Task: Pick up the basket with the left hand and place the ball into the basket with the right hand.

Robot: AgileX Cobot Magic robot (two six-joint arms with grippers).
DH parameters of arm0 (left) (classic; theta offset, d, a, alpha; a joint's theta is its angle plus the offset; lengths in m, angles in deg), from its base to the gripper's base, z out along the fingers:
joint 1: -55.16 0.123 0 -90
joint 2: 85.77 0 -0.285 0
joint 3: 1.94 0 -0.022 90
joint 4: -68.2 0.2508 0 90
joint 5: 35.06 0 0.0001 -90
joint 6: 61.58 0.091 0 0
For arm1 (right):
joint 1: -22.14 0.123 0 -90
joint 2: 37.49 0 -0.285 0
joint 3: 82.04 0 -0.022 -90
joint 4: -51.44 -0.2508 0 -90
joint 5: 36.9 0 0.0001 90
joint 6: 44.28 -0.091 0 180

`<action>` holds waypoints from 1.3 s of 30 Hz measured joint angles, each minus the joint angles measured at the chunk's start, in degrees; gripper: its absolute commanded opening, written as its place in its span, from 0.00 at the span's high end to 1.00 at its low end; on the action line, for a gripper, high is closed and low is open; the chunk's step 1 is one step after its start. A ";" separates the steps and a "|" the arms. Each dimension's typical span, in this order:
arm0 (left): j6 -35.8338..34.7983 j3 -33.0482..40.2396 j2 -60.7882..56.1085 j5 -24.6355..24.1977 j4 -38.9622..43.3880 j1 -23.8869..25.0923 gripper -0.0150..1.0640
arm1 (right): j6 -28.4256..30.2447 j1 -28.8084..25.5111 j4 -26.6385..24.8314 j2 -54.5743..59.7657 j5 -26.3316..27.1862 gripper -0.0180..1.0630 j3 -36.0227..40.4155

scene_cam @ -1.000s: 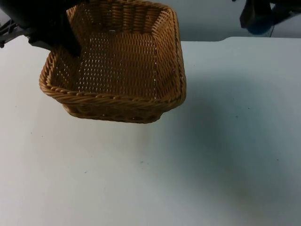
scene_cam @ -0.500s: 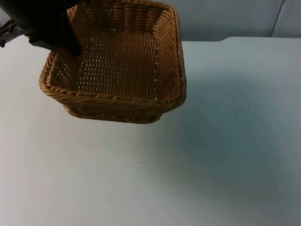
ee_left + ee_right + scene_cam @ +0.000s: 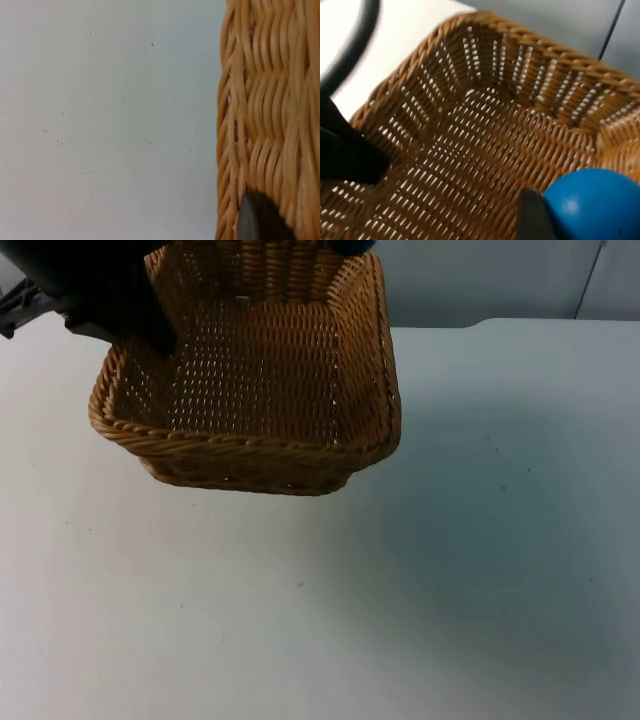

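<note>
My left gripper (image 3: 150,332) is shut on the left rim of the brown wicker basket (image 3: 250,380) and holds it at the table's back left. In the left wrist view the woven basket wall (image 3: 270,100) runs beside a black fingertip (image 3: 257,222). The blue ball (image 3: 595,205) sits in my right gripper (image 3: 570,220), which is shut on it, with one dark fingertip (image 3: 532,215) against the ball. The ball hangs over the inside of the basket (image 3: 470,130), near its far wall. The basket floor below it is bare.
The white table (image 3: 450,570) stretches open to the front and right of the basket. A grey partition wall (image 3: 480,280) closes off the back edge. The left arm (image 3: 345,150) shows dark at the basket's rim in the right wrist view.
The right arm with the blue ball has left the top view's upper right corner and now hangs over the basket's far side. The basket has shifted slightly to the right.
</note>
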 measured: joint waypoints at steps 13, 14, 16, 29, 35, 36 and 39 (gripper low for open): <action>0.00 0.00 0.00 0.00 0.00 0.00 0.99 | 9.41 2.46 -7.28 5.05 1.67 0.99 0.00; 0.00 0.00 0.00 0.00 0.00 0.00 0.99 | 9.41 2.46 -7.28 5.05 1.67 0.99 0.00; 0.00 0.00 0.00 0.00 -0.11 0.00 0.99 | 9.77 2.71 -7.41 5.66 1.90 0.99 0.00; 0.00 0.00 0.00 0.00 -0.34 0.00 0.99 | 10.76 2.73 -7.41 6.99 -0.57 0.32 0.00; 0.13 0.00 0.00 0.00 -0.34 0.00 0.99 | 16.27 2.73 -11.72 7.11 0.12 0.01 0.00; 0.13 0.00 0.00 0.00 -0.34 0.00 0.99 | 16.27 2.73 -11.72 7.11 0.12 0.01 0.00; 0.26 0.00 0.00 -0.10 -0.34 0.00 0.99 | 18.20 2.73 -13.78 7.11 1.31 0.01 0.00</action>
